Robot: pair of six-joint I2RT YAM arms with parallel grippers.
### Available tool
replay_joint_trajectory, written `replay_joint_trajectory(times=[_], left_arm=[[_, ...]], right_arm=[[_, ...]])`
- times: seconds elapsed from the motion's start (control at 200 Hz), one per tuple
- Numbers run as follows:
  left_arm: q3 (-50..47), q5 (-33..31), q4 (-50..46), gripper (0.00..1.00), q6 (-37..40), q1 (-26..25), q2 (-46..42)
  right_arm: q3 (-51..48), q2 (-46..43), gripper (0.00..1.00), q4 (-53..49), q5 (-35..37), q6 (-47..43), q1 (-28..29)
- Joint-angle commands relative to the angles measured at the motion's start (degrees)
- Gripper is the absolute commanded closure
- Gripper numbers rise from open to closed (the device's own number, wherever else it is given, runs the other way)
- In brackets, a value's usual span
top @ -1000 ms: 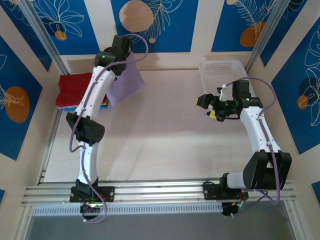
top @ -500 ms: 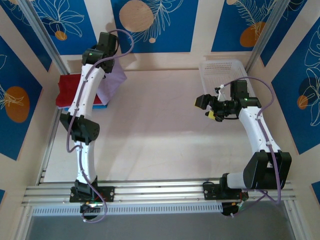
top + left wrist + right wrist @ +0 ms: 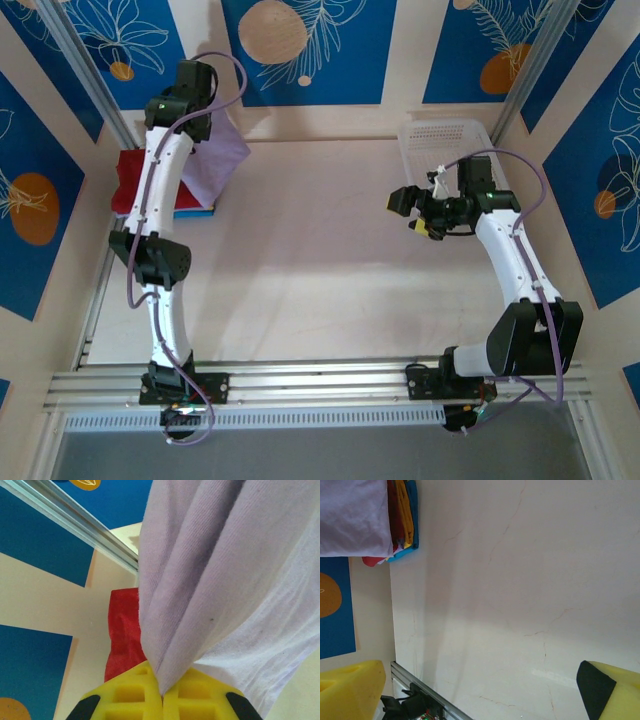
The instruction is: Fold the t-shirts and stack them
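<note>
Blue panels (image 3: 340, 50) with printed leaves wall in a pale, marbled bench (image 3: 320, 270). At the far left corner the left gripper (image 3: 206, 128) is raised above the bench, and the wrist view shows its yellow pads (image 3: 130, 695) pressed together on a bunched fold of the lavender tee (image 3: 215, 580). From that pinch the tee (image 3: 222, 160) hangs down in long pleats, spreading below and a little to the right of the gripper (image 3: 162, 694). Just beside it, against the left edge, lies the stack (image 3: 135, 180) of folded shirts, red on top with a blue edge showing at its near side. The right wrist view shows the stack's layers (image 3: 402, 515) of red, yellow-orange and blue, with the tee (image 3: 352, 517) draped in front of them. Whether the hanging cloth touches the stack cannot be told. The right gripper (image 3: 412, 214) hovers toward the right edge, well apart from the tee, with its jaws spread wide and nothing between them but bare bench (image 3: 520, 580) below. Behind it, a white perforated basket (image 3: 445, 135) sits in the far right corner.
</note>
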Motion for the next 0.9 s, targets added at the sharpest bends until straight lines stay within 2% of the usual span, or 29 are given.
replay_joint_trajectory(times=[0.0, 0.24, 0.475, 0.895], left_arm=[[1.97, 0.47, 2.51, 1.00, -1.68, 1.99, -2.32], [1.77, 2.37, 2.90, 1.00, -1.47, 6.86, -0.02], [-1.33, 10.98, 5.31, 1.00, -3.29, 13.45, 2.52], [-1.92, 24.28, 5.64, 1.00, -13.46, 26.53, 11.47]], right_arm=[[2.00, 0.47, 0.01, -1.85, -0.32, 0.27, 0.56], [6.03, 2.57, 0.01, -3.99, -0.82, 0.06, 1.00], [12.11, 5.60, 0.01, -6.81, -1.72, -0.26, 1.92], [17.45, 7.43, 0.01, -12.09, -0.33, -2.01, 3.45]])
